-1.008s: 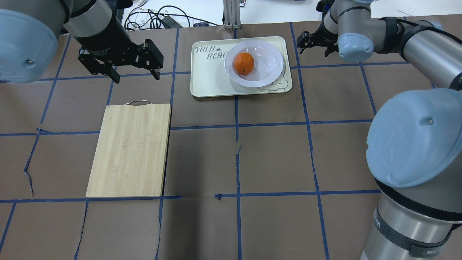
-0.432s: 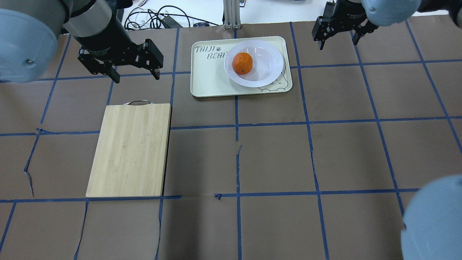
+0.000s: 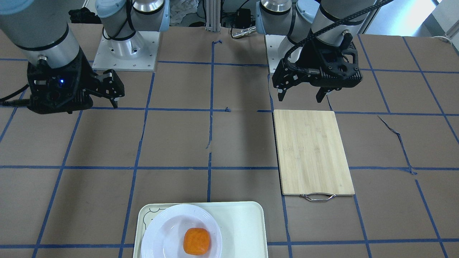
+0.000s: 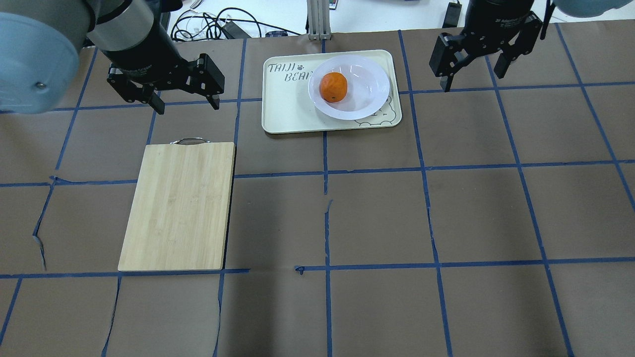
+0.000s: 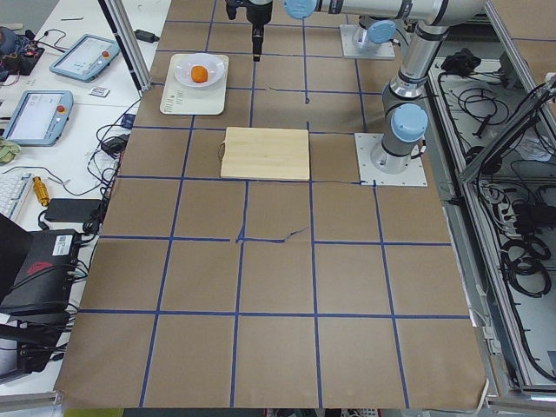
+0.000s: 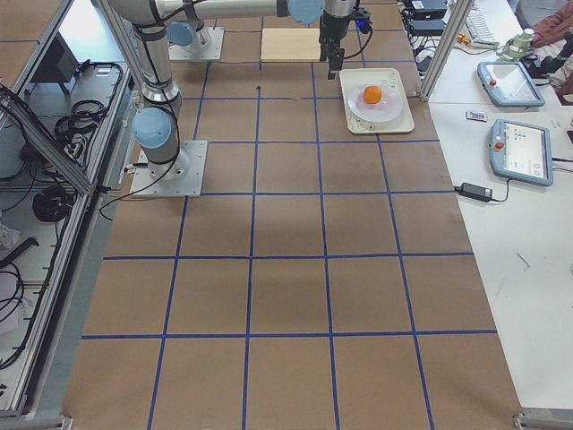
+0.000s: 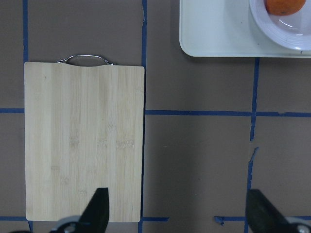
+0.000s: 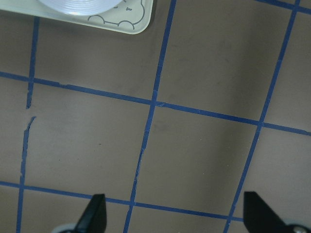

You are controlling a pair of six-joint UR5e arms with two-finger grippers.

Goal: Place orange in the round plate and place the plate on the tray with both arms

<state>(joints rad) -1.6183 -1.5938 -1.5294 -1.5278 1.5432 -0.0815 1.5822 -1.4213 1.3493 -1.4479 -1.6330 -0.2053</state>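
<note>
The orange (image 4: 333, 87) lies left of centre in the white round plate (image 4: 369, 87). The plate rests on the right half of the cream tray (image 4: 287, 109) at the far middle of the table. In the front-facing view the orange (image 3: 196, 241), plate (image 3: 165, 229) and tray (image 3: 244, 225) sit at the bottom edge. My left gripper (image 4: 187, 105) hangs open and empty to the left of the tray, beyond the cutting board. To the tray's right my right gripper (image 4: 472, 81) is open too, holding nothing. Neither gripper touches the plate or tray.
A bamboo cutting board (image 4: 178, 206) with a metal handle lies at the left, near my left gripper. Brown paper with blue tape lines covers the table. Cables (image 4: 218, 25) lie beyond the far edge. The left wrist view shows the board (image 7: 82, 141) and the tray's corner (image 7: 214, 29).
My right arm swung away: its gripper moved right, away from the tray, and turned, and its large elbow left the overhead view. Left arm, plate, orange and tray stayed put.
</note>
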